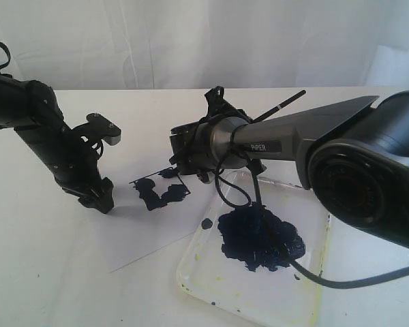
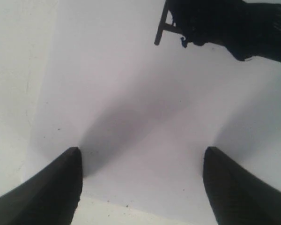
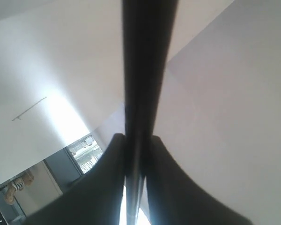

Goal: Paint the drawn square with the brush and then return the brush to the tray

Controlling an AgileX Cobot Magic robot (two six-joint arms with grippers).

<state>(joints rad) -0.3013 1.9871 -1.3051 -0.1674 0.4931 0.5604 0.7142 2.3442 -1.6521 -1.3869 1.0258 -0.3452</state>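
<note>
Matte-black right arm (image 1: 368, 170) | jaws pinch thin brush (image 1: 290, 99) | clear rounded tray (image 1: 191, 272)

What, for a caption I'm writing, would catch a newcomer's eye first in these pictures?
The large dark blue paint blob in the clear tray at front right of the exterior view stands out most. Beside it on the white paper, the drawn square is smeared with the same paint, with the right gripper close by, shut on the brush. The left gripper is open at the paper's left edge.
</note>
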